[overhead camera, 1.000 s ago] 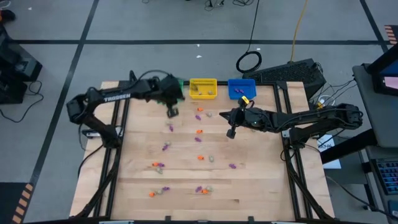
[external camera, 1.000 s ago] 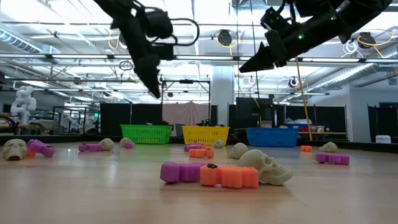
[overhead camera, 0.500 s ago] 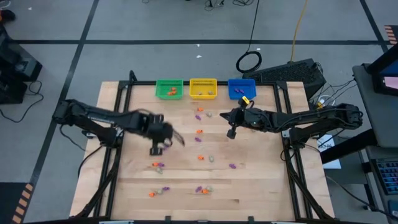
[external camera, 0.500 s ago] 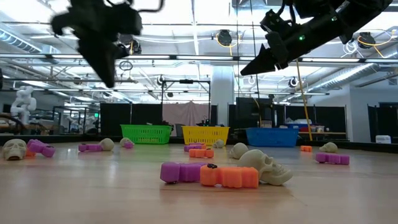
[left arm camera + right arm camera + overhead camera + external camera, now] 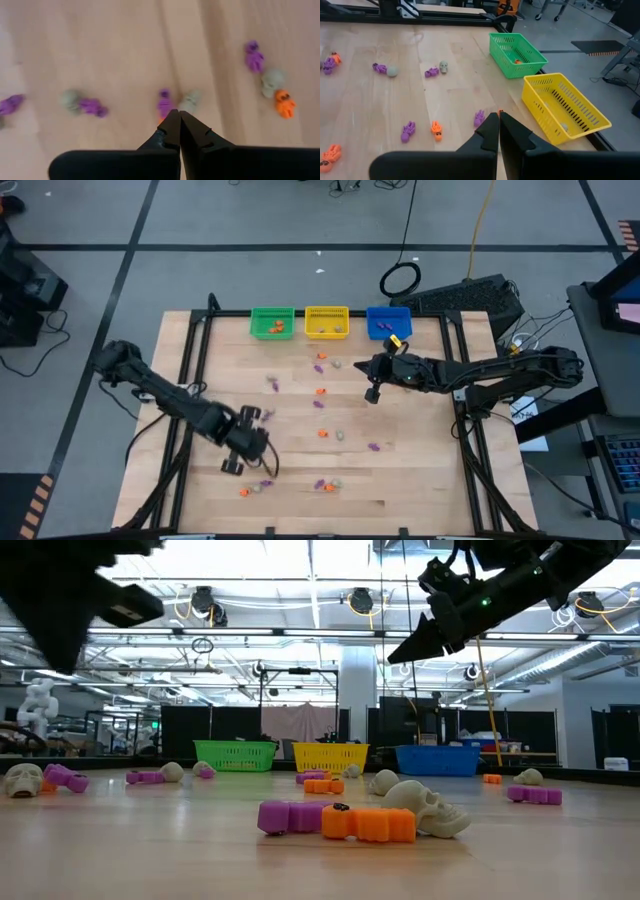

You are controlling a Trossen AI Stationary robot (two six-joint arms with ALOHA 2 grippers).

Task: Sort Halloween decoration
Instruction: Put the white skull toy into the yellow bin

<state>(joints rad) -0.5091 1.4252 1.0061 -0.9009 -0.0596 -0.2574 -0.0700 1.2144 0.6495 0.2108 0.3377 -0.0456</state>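
The Halloween decoration lies scattered over the wooden table as tiny orange, purple and beige trinkets point(image 5: 320, 391). My left gripper point(image 5: 234, 464) hangs shut over the table's near left part. In its wrist view the fingertips point(image 5: 176, 114) point down above a purple trinket point(image 5: 164, 103), a beige one point(image 5: 190, 100) and an orange one. My right gripper point(image 5: 372, 393) hovers shut above the table's far middle, with nothing between its fingers point(image 5: 496, 116). A purple piece point(image 5: 290, 816), an orange piece point(image 5: 368, 824) and a skull point(image 5: 428, 806) lie nearest the low camera.
Three baskets stand in a row at the far edge: green point(image 5: 272, 322) with orange pieces inside, yellow point(image 5: 326, 321) and blue point(image 5: 388, 321). More trinkets lie near the front edge point(image 5: 322, 484). Black frame rails run along the table's left and right sides.
My left gripper has swung from beside the green basket at the far edge toward the near edge, over the near left trinkets, sinking slightly and rolling at the wrist. It has stayed shut. The green basket, hidden by the arm before, now shows.
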